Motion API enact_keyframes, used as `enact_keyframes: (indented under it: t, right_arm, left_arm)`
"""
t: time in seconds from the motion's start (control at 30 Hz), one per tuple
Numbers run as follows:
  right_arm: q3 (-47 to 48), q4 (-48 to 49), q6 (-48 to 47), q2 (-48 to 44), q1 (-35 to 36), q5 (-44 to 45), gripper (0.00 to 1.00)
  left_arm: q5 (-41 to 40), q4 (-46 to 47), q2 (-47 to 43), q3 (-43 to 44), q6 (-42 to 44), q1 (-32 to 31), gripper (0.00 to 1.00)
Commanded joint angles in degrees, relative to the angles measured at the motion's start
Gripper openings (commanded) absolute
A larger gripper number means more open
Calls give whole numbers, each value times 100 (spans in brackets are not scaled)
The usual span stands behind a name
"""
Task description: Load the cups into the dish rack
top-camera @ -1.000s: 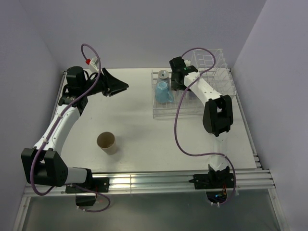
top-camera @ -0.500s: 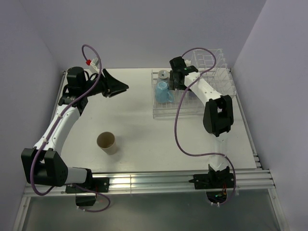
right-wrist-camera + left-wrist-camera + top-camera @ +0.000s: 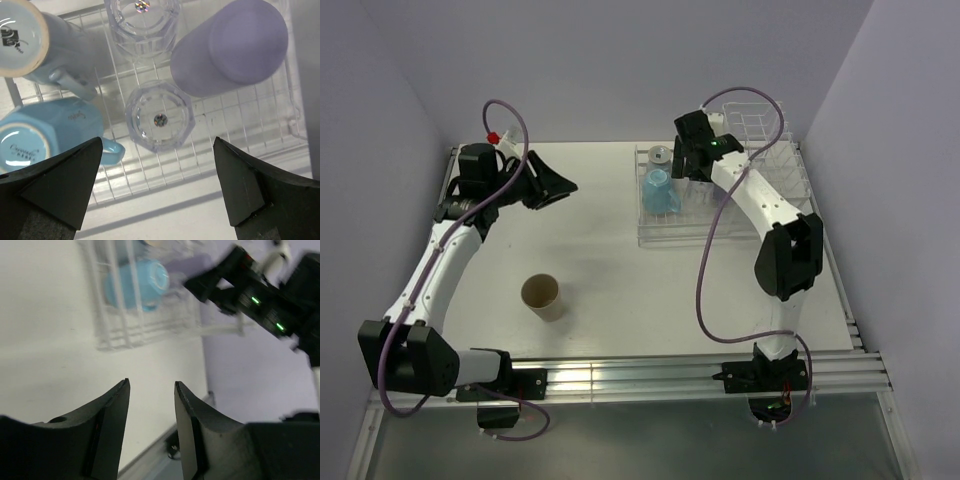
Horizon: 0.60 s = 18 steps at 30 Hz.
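The white wire dish rack (image 3: pixel 665 236) stands at the back right of the table. In the right wrist view, two light blue mugs (image 3: pixel 25 37) (image 3: pixel 45 135), two clear glasses (image 3: pixel 142 15) (image 3: pixel 159 117) and a lavender tumbler (image 3: pixel 230 45) stand upside down on its grid (image 3: pixel 240 125). My right gripper (image 3: pixel 157 140) hangs wide open above the nearer glass, holding nothing. A tan brown cup (image 3: pixel 543 296) stands alone on the table at front left. My left gripper (image 3: pixel 558 185) is open and empty at the back left, well above and behind that cup.
Grey walls close in the table on the left, back and right. A metal rail (image 3: pixel 650 375) runs along the near edge. In the left wrist view, the rack (image 3: pixel 115 325) and the right arm (image 3: pixel 260 295) lie ahead of the left fingers (image 3: pixel 120 405).
My right gripper has opened wide, let go of the clear glass in the rack and risen above it. The left gripper has drawn slightly back to the left.
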Motion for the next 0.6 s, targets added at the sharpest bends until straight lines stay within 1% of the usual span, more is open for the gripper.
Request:
enact_keyframes:
  t: [0.0, 0.03, 0.07, 0.1, 0.23, 0.27, 0.33, 0.37, 0.43, 0.5, 0.53, 0.57]
  right_arm:
    - [-228, 7, 136, -572, 133, 258, 100]
    - [-298, 59, 136, -660, 151, 250, 100]
    - [-377, 94, 145, -739, 177, 250, 100]
    - [-526, 147, 145, -940, 204, 250, 100]
    - [-703, 262, 136, -1355, 493, 232, 100]
    - [-738, 270, 119, -1495, 555, 223, 100]
    - [-756, 262, 110, -1618, 722, 206, 100]
    - [-782, 279, 119, -1750, 775, 206, 100]
    - [-844, 332, 128, -1899, 872, 206, 100]
    - [-923, 367, 136, -2102, 951, 74, 100]
    - [-949, 419, 136, -2163, 969, 30, 100]
    - [-984, 437, 145, -2277, 1038, -14, 100]
  left_arm:
    - [-1885, -1100, -403, 495, 511, -7, 47]
    - [-2214, -1520, -551, 523, 546, -7, 47]
    - [-2513, -1690, -648, 523, 555, -7, 47]
    - [-3038, -1822, -754, 462, 529, 1, 47]
    - [-3937, -2551, -1351, 303, 205, 2, 48]
    - [-4209, -2944, -1413, 303, 169, 2, 49]
    - [-4797, -3438, -1623, 321, -6, 2, 52]
    - [-4966, -3823, -1703, 277, -68, 2, 54]
    - [-5178, -4090, -2009, 137, -287, 2, 58]
    - [-4960, -4196, -2230, -206, -358, 2, 62]
    - [-4924, -4292, -2266, -294, -550, 2, 68]
    - [-4837, -4380, -2301, -486, -622, -7, 65]
